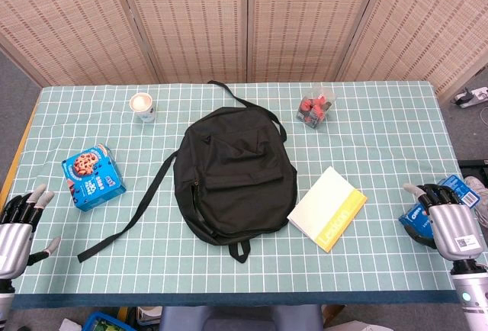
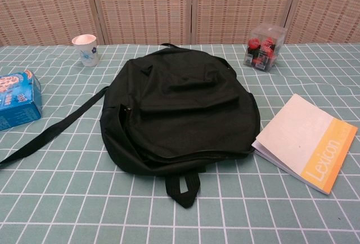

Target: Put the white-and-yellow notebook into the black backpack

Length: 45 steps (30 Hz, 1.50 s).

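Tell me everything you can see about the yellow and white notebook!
The notebook is thin and soft-covered, mostly white, with a yellow band along one edge that says "Lexicon". It is closed and lies flat on the checked tablecloth, turned at an angle. It sits just to the right of the black backpack, very close to it, perhaps touching at one corner. No robot hand is touching it.

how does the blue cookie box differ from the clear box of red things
The blue cookie box is opaque printed card, while the clear box lets its red and dark contents show through. The cookie box looks larger and lies low and flat; the clear box looks smaller and stands as a cube. The cookie box sits left of the black backpack, the clear box beyond its right side. Both rest on the checked tablecloth, untouched by either hand.
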Each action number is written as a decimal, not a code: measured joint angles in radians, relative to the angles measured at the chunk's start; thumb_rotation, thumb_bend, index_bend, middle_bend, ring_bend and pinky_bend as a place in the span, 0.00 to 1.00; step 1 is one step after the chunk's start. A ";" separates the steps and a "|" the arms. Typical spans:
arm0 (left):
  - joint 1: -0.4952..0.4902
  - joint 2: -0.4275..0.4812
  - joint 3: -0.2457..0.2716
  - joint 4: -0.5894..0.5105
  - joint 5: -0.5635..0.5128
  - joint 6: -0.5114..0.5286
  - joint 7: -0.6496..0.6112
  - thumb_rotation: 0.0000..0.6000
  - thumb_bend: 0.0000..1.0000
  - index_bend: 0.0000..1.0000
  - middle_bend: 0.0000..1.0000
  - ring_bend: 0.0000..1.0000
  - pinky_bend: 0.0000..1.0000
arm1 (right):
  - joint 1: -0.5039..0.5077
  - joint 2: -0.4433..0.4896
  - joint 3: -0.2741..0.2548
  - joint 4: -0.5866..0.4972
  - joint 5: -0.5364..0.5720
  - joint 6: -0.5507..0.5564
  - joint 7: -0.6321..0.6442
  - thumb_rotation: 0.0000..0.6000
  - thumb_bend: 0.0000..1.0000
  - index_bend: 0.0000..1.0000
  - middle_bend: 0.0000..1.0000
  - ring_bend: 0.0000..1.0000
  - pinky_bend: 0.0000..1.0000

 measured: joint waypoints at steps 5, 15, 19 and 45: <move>0.001 0.005 0.000 -0.011 -0.001 0.000 0.005 1.00 0.26 0.13 0.05 0.10 0.07 | 0.003 -0.002 0.001 0.008 -0.009 0.005 0.008 1.00 0.15 0.23 0.28 0.19 0.18; 0.005 0.009 0.002 -0.028 -0.005 0.003 0.017 1.00 0.26 0.13 0.05 0.10 0.07 | 0.021 0.001 -0.010 0.031 -0.051 -0.011 0.029 1.00 0.15 0.23 0.27 0.19 0.18; 0.008 0.014 0.001 -0.037 -0.003 0.010 0.020 1.00 0.26 0.13 0.05 0.10 0.07 | 0.050 0.004 -0.025 0.045 -0.082 -0.061 0.039 1.00 0.15 0.23 0.27 0.19 0.18; 0.041 0.031 0.011 -0.050 -0.016 0.029 -0.009 1.00 0.26 0.13 0.05 0.10 0.07 | 0.245 -0.274 -0.077 0.366 -0.151 -0.308 0.085 1.00 0.03 0.25 0.27 0.17 0.21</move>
